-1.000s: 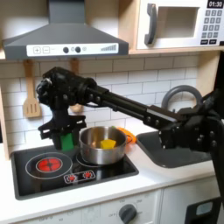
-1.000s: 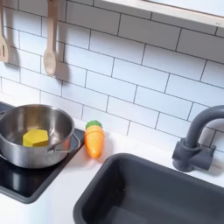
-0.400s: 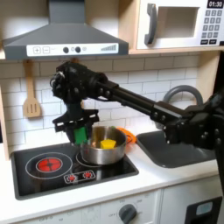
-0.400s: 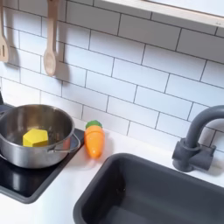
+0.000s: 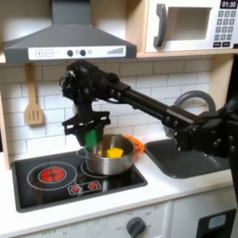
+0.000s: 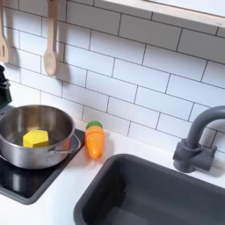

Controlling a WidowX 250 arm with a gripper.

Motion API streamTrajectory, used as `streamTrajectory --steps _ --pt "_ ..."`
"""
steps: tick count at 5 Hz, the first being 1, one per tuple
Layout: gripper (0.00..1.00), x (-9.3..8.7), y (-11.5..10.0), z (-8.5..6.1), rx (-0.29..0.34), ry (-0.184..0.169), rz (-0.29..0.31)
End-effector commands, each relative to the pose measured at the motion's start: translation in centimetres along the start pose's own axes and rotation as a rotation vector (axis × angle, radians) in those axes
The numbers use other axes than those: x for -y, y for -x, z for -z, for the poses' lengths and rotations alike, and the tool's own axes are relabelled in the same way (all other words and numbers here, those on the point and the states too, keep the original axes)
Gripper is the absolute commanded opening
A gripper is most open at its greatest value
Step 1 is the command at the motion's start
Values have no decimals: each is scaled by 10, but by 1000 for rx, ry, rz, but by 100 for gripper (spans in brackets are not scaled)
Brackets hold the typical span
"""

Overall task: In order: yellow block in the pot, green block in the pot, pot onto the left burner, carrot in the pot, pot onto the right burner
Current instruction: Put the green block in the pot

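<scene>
In the first exterior view my gripper (image 5: 91, 138) is shut on the green block (image 5: 93, 133), held in the air just above the left rim of the silver pot (image 5: 107, 166). The pot stands over the right burner, which it hides. Inside it lies the yellow block (image 5: 113, 152). The left burner (image 5: 51, 174) glows red and is bare. Behind the pot's right side, the orange carrot (image 5: 136, 143) peeks out. In the second exterior view the pot (image 6: 26, 156) holds the yellow block (image 6: 35, 138), and the carrot (image 6: 93, 141) lies on the counter to its right.
A grey sink (image 5: 186, 158) with a curved faucet (image 5: 191, 100) lies right of the black cooktop (image 5: 37, 189). A wooden spatula (image 5: 33, 107) hangs on the tiled wall, with the range hood (image 5: 70, 42) overhead. The second exterior view shows the sink (image 6: 149, 193) and a hanging spoon (image 6: 51, 44).
My gripper has carried the green block up and to the right in the first exterior view, from beside the pot's left side to above its left rim. Pot, yellow block and carrot stayed put.
</scene>
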State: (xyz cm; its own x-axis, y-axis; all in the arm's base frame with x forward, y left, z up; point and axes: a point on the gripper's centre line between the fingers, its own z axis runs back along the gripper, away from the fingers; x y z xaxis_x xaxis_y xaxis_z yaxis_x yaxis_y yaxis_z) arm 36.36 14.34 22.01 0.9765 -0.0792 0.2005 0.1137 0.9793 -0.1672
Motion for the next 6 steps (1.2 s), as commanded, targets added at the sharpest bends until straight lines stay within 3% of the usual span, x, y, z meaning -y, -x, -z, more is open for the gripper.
streamTrajectory --steps 1,3,6 --pt "0 11 2 20 -50 -4 32" --pt "0 15 2 34 -76 -4 29" --pt "0 15 1 32 -71 -9 27"
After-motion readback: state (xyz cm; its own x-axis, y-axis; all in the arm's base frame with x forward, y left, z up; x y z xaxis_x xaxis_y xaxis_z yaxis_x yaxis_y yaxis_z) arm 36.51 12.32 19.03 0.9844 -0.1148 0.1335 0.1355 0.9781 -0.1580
